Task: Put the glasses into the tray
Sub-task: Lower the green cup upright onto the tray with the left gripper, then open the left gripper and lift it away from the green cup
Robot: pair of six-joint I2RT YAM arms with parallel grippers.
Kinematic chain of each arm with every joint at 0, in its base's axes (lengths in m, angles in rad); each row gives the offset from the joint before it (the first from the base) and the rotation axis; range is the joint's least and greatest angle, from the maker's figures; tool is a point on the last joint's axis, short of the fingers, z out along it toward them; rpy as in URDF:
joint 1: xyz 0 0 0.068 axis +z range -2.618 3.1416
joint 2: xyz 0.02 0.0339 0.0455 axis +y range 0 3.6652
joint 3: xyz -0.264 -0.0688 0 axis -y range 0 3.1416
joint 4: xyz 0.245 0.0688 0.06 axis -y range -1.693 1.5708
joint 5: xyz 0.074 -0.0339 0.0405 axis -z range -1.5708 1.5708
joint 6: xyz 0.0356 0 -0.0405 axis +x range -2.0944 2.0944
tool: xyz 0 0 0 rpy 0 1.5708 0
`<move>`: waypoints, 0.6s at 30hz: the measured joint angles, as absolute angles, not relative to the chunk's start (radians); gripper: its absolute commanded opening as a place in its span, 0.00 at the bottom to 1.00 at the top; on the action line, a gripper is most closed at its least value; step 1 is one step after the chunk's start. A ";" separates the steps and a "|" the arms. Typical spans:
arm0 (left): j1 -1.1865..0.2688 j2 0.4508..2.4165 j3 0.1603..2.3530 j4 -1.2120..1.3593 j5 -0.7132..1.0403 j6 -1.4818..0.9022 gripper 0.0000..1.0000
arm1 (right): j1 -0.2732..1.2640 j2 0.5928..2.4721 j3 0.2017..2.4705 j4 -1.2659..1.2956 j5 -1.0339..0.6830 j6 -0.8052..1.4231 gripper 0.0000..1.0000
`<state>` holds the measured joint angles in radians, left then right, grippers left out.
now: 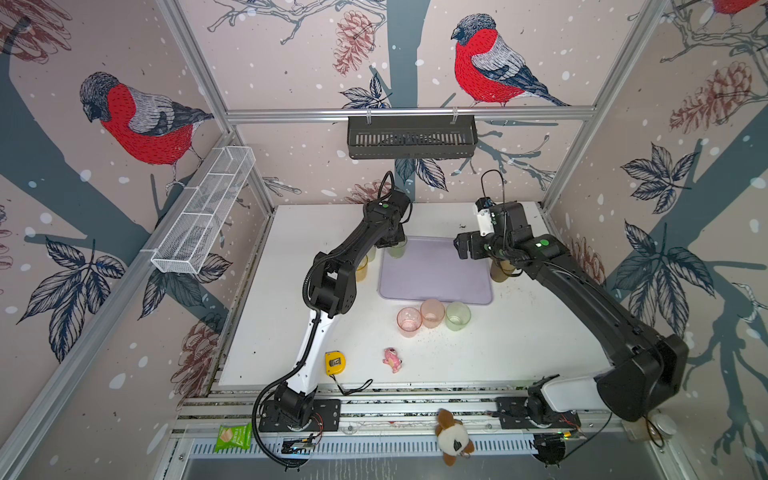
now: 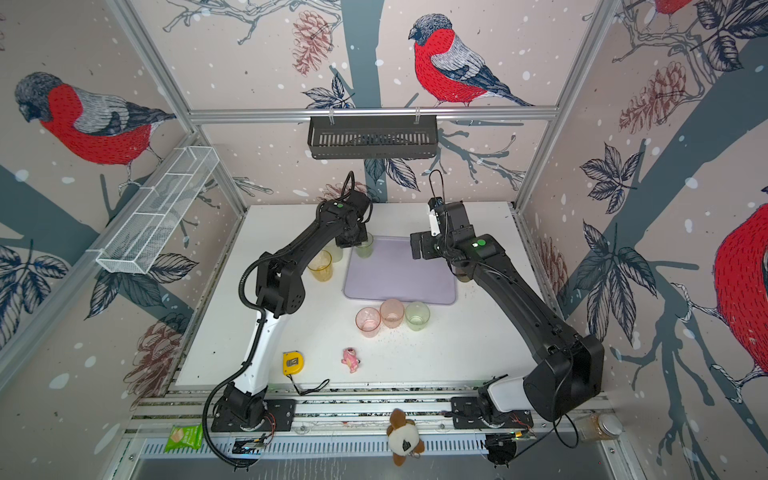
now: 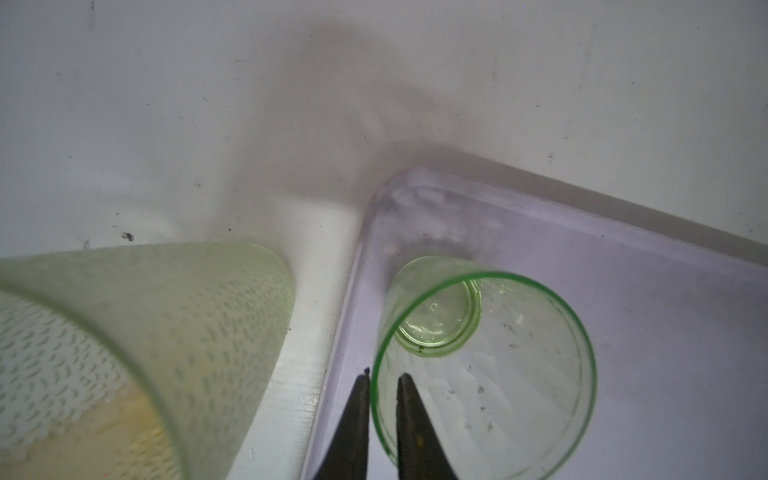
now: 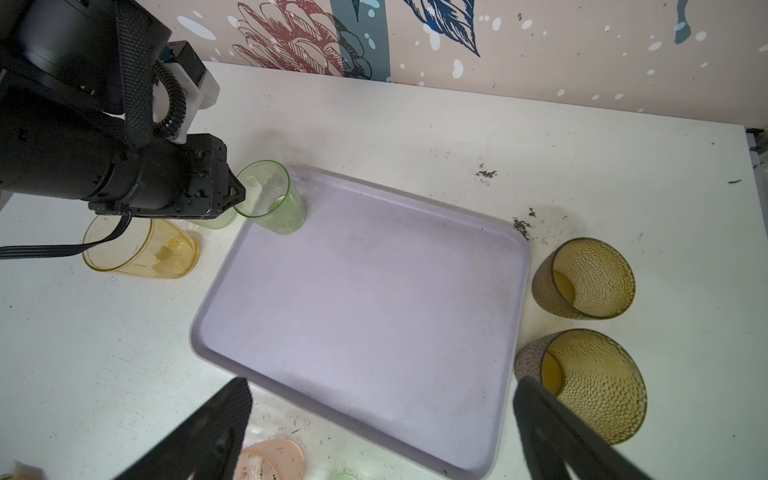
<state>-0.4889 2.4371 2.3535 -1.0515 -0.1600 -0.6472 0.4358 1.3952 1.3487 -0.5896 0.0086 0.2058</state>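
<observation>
A clear green glass stands upright in the far left corner of the lavender tray. My left gripper straddles its rim with the jaws slightly parted, one finger inside and one outside. Over the tray's right edge my right gripper hangs wide open and empty. Just left of the tray stand a frosted whitish-green glass and an amber-yellow one. Two pink glasses and a green one line the tray's near edge. Two dark brown glasses stand to its right.
A yellow tape measure and a small pink toy lie near the table's front. A black slotted basket hangs on the back wall and a white mesh basket on the left wall. A plush toy sits on the front rail.
</observation>
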 measured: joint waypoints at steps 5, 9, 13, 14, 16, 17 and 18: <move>-0.489 2.437 2.357 -1.049 -0.160 -0.647 0.24 | 0.435 1.395 1.349 -0.590 0.008 0.206 1.00; -0.489 2.436 2.363 -1.044 -0.159 -0.648 0.26 | 0.434 1.395 1.350 -0.589 0.008 0.206 1.00; -0.489 2.431 2.383 -1.044 -0.158 -0.648 0.29 | 0.434 1.395 1.350 -0.589 0.008 0.206 1.00; -0.489 2.429 2.385 -1.044 -0.158 -0.648 0.30 | 0.434 1.395 1.350 -0.589 0.008 0.206 1.00; -0.489 2.422 2.388 -1.045 -0.158 -0.648 0.32 | 0.434 1.394 1.350 -0.589 0.008 0.206 1.00; -0.489 2.418 2.389 -1.045 -0.158 -0.650 0.33 | 0.434 1.394 1.350 -0.589 0.008 0.206 1.00; -0.489 2.413 2.389 -1.045 -0.157 -0.651 0.35 | 0.434 1.394 1.350 -0.589 0.008 0.206 1.00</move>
<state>-0.4889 2.4126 2.3886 -1.0451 -0.1574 -0.6506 0.4335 1.3941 1.3502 -0.5892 0.0082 0.2058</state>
